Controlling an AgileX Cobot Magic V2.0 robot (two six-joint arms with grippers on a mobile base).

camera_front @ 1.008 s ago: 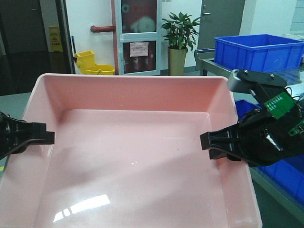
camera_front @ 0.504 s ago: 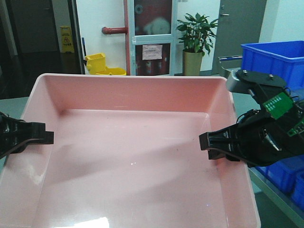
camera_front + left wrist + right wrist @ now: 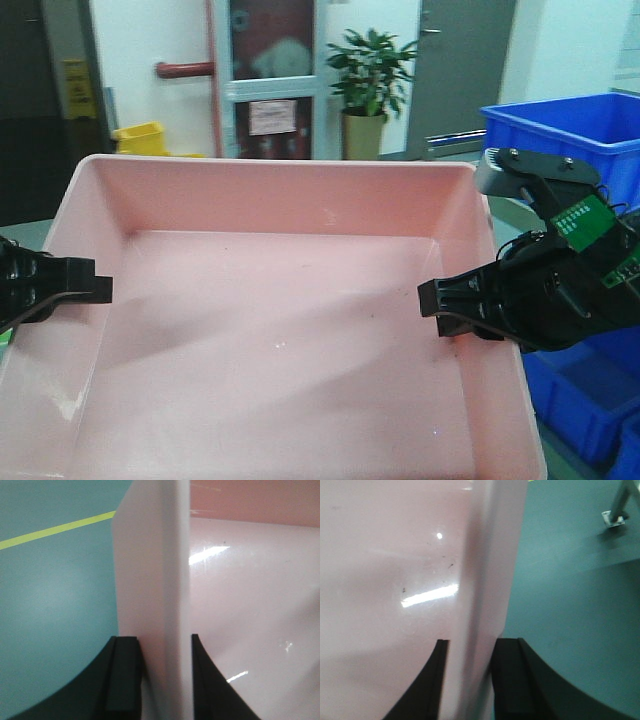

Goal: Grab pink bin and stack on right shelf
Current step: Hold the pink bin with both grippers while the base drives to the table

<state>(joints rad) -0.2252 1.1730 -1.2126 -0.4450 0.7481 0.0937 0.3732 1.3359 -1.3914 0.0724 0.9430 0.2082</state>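
Note:
The pink bin (image 3: 280, 330) fills most of the front view, held up in the air between both arms. My left gripper (image 3: 95, 290) is shut on the bin's left wall; in the left wrist view (image 3: 160, 645) one finger is outside and one inside the pale wall (image 3: 155, 580). My right gripper (image 3: 432, 300) is shut on the bin's right wall; in the right wrist view (image 3: 467, 647) its fingers straddle that wall (image 3: 485, 570). The bin is empty inside. The right shelf is partly in view.
Blue crates (image 3: 565, 125) stand at the right, one high and more (image 3: 580, 400) low beside the bin. A potted plant (image 3: 368, 85), a glass door and a yellow mop bucket (image 3: 140, 138) are far behind. Green floor (image 3: 55, 595) with a yellow line lies below.
The background has swept sideways behind the bin: the plant and door shifted right, then back left. The blue crates now sit closer. Both grippers kept their hold on the bin.

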